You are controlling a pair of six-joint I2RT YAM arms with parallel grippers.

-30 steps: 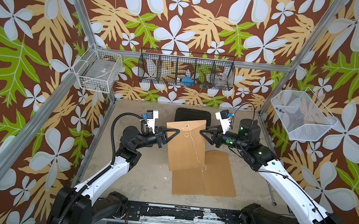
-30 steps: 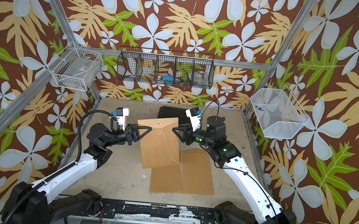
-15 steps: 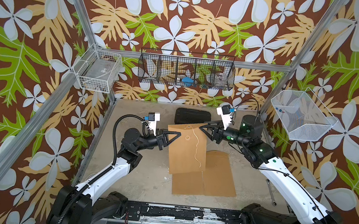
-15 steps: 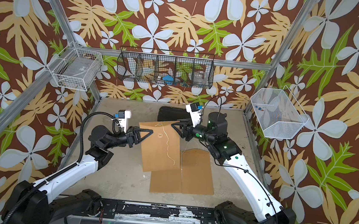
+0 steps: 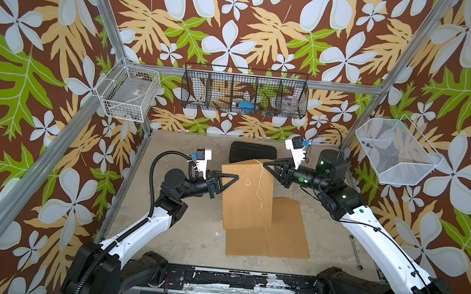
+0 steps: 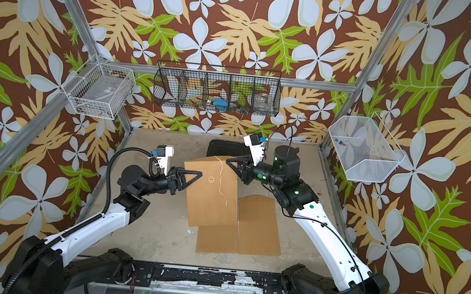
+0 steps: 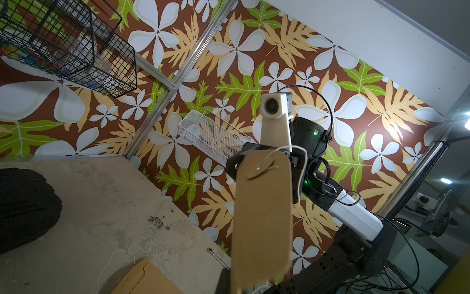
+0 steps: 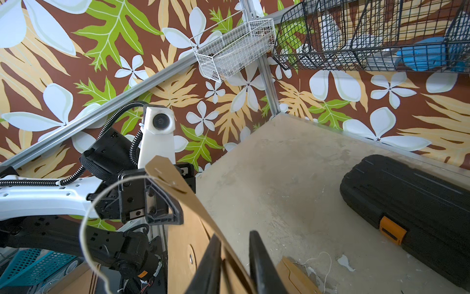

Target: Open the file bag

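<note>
The middle of the table (image 5: pixel 192 231) is blocked by the file bag (image 5: pixel 247 195), which is held up between the left gripper (image 5: pixel 237 177) and the right gripper (image 5: pixel 265 163). Bare surface is left free to the left of the bag. Near and right of it, flat envelopes (image 5: pixel 288 231) are spread. A black case (image 5: pixel 252 153) is found just behind at the far edge, and a wrench (image 5: pixel 354 251) lies along the right edge.

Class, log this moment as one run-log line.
left end effector: shut on bag | right end effector: straddling flap | string: loose
</note>
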